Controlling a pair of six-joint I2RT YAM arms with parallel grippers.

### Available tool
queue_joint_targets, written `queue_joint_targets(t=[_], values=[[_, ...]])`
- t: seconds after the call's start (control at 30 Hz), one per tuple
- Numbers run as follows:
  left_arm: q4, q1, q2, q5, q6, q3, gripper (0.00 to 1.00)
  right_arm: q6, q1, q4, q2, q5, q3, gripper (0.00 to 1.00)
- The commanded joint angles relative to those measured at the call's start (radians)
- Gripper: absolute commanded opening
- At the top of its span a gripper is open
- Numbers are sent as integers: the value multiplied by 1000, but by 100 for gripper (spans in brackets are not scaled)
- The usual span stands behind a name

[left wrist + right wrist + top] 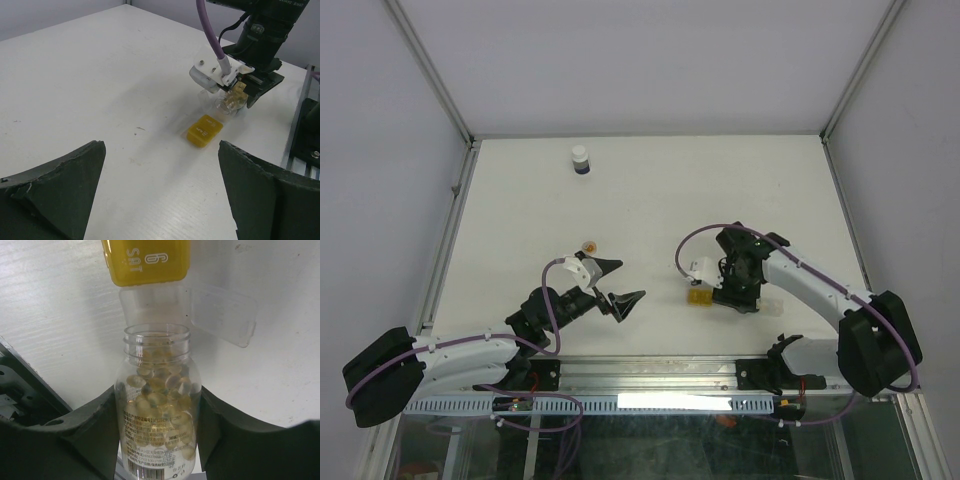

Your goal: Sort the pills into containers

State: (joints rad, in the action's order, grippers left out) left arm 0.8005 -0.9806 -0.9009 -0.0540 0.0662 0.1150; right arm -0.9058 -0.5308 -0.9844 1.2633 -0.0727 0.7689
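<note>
1. The pills (155, 405) sit inside a clear vial (157, 340), its long axis and open mouth aimed at the pill organiser's (145, 262) opened clear compartment (155, 305), just beyond.
2. The right end effector (738, 283) pinches that vial.
3. The left end effector (630, 281) hangs spread wide, well apart to the left.

From above, the strip of containers (698, 297) is largely hidden beneath the right tool (716, 289), only its yellow end being seen. At the right wrist, the yellow compartment (145, 262) is cut by the top edge and the vial (157, 440) by the bottom. The vial's label print is too small to be read, and the pills (150, 402) are too crowded to be counted.
</note>
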Motion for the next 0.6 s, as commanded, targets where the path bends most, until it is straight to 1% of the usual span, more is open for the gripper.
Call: queue_joint_targets(t=[0.0,0.57], values=[[38,2,18,-15,-3,-11,99,20,-16,-21,9,33,54,0],[35,2,25,-15,-3,-13,99,34,-41,-35,30,48,70,0]])
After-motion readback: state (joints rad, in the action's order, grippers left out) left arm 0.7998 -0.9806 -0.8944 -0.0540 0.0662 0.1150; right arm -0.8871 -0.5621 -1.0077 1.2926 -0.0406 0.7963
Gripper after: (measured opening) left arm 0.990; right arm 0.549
